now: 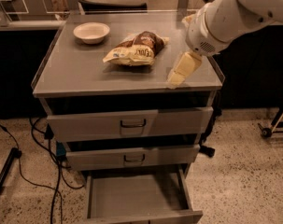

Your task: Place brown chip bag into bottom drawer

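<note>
The cabinet (85, 73) fills most of the view, a grey metal unit with a flat top and three drawers down its front. My arm (225, 17) comes in from the upper right, white and thick, over the top's right edge. The bottom drawer (131, 197) is pulled out, showing a plain grey floor with low sides. The top drawer (94, 124) and middle drawer (99, 157) above it are pushed in, each with a dark wire handle.

The bag (134, 50) lies on its side on the cabinet top, near the middle and towards the back, cream at one end and dark brown at the other. My gripper (176, 80) hangs over the top's front right part, tilted down and to the left, apart from the bag and holding nothing. It is spread wide. The bowl (91, 32) sits at the back left of the top, near the bag but not touching it.
</note>
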`<action>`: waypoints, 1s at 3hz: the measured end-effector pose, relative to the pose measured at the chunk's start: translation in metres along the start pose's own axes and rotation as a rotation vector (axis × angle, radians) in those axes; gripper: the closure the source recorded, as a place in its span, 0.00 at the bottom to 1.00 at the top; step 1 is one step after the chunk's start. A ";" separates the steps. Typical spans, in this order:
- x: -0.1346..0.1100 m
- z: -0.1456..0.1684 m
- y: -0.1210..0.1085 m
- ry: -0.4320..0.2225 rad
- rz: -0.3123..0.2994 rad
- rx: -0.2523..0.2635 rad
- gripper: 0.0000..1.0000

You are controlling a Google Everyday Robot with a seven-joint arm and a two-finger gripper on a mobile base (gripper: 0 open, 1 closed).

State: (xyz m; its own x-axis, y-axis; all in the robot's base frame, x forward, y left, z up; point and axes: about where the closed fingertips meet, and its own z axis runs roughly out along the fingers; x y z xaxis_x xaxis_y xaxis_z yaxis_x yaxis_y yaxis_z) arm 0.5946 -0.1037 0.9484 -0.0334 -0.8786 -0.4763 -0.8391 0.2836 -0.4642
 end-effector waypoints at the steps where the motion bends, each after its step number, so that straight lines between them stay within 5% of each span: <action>1: -0.016 0.028 -0.013 -0.056 -0.053 0.029 0.00; 3: -0.035 0.070 -0.039 -0.098 -0.104 0.091 0.00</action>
State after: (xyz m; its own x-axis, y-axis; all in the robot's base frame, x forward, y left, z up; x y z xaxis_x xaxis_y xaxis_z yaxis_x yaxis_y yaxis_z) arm 0.6660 -0.0574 0.9310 0.1075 -0.8648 -0.4905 -0.7823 0.2309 -0.5786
